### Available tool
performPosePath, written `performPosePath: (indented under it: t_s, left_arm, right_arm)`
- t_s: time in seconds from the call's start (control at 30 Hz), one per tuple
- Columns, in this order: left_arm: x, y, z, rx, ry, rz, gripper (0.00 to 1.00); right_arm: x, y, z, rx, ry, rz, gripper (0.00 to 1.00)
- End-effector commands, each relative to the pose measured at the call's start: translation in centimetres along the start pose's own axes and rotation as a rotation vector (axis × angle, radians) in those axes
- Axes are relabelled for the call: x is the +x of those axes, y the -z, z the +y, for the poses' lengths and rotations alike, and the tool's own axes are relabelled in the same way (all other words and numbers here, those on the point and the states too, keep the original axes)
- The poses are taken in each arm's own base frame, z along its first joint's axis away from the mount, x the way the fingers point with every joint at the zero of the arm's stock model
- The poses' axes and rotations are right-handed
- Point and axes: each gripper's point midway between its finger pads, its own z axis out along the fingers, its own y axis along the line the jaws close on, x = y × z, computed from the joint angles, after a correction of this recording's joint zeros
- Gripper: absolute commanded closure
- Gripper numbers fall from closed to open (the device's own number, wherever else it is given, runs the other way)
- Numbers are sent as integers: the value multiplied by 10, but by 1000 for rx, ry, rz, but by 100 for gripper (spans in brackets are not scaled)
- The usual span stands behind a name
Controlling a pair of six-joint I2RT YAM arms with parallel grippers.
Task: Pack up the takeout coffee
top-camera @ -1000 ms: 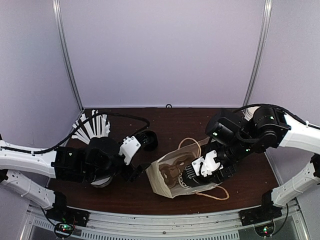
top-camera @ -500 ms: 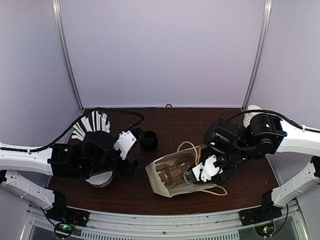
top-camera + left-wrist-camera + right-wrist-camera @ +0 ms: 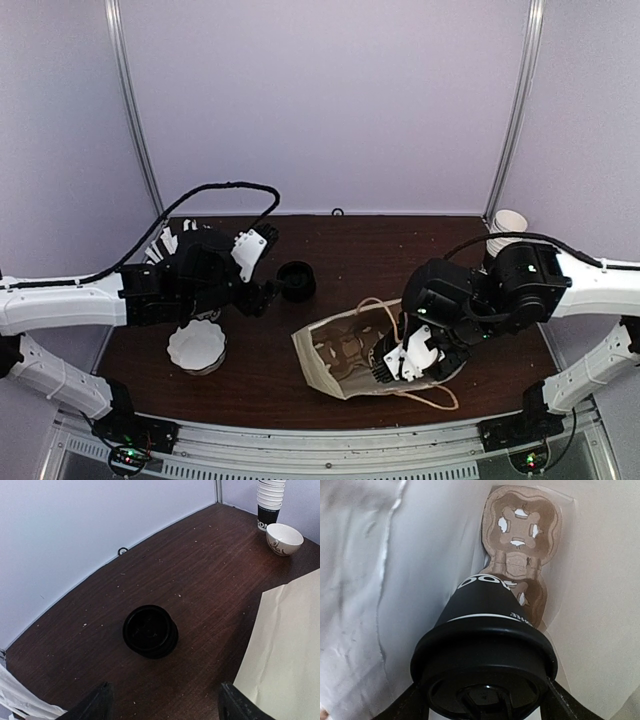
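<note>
1. Retreat: open, empty left fingers [image 3: 97,702] left the tan paper bag [image 3: 312,368] for a second black-lidded cup [image 3: 150,631] beside it.
2. Right fingers [image 3: 402,707] grip the dark, dome-lidded paper coffee [image 3: 485,645] inside the bag: nearly packed.

A cardboard carrier [image 3: 521,527] blocks the paper bag's [image 3: 380,580] interior just beyond the coffee cup [image 3: 482,605].

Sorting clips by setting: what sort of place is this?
Likely a lab booth staged as a coffee counter: plain panel walls, stacked paper cups, a paper bag holding a cardboard cup tray.
</note>
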Motion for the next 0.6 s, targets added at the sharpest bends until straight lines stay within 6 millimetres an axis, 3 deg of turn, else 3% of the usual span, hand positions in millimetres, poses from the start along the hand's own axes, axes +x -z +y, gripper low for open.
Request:
performPosePath:
  t_s: [0.0,0.27,0.57]
  left_arm:
    - [-32,-5,-8,49,19,-74,26]
    - [-45,-3,0,29,27,-92,25]
    - [-41,-5,0,38,24,-96,26]
  right_arm:
    - [3,-11,10,-11,26,36,47]
    - [-1,-18,6,-5,18,53,47]
    - [0,-30,-23,143,13,119,47]
